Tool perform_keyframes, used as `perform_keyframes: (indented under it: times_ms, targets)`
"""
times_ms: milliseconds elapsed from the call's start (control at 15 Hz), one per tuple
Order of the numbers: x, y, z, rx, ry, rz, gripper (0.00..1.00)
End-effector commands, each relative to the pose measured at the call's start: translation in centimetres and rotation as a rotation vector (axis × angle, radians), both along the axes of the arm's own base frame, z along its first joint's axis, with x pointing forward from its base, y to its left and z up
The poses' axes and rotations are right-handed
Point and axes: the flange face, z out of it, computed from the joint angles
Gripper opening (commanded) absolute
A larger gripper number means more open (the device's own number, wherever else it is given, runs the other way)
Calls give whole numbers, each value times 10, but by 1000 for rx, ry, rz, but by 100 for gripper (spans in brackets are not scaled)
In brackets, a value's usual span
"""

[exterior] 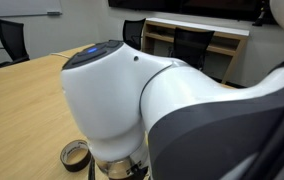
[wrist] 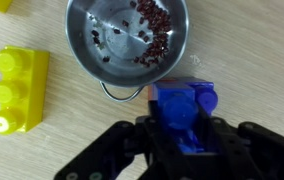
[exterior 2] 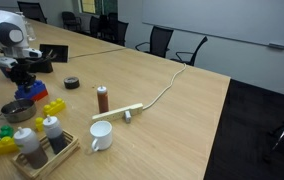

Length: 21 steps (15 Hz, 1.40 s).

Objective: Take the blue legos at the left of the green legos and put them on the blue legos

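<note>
Gripper (wrist: 185, 135) is clamped on a blue lego (wrist: 187, 105) just beside the bowl (wrist: 127, 40), a yellow brick (wrist: 17, 90) nearby — the place step, I judge. Next it needs releasing.

The white robot arm (exterior: 132, 100) fills the frame, a tape roll (exterior: 65, 156) beside it on the wooden worktop (exterior: 22, 110), black chairs (exterior: 14, 40) behind.

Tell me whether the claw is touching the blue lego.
Touching. In the wrist view the claw presses the blue lego from both sides, with no gap visible.
</note>
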Motion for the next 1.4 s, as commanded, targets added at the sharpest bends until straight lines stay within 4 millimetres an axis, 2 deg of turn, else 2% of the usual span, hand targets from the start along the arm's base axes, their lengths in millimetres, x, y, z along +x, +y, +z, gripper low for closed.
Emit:
perform_keyframes:
  times_ms: [0, 67, 133, 200, 267, 533, 667, 867, 1333]
  targets:
    - [-9, -2, -21, -23, 76, 12, 10]
    - [-10, -2, -21, -26, 84, 13, 15]
    - [-11, -2, -21, -23, 94, 12, 60]
    - [-12, -2, -22, -22, 103, 12, 61]
    - [-13, -3, -26, -24, 115, 13, 67]
    - [-13, -2, -20, -25, 102, 30, 96]
    - [-13, -2, -18, -28, 95, 28, 100]
    - [-11, -2, -11, -33, 76, 22, 100]
    - [-6, -1, 27, 0, 47, 14, 100]
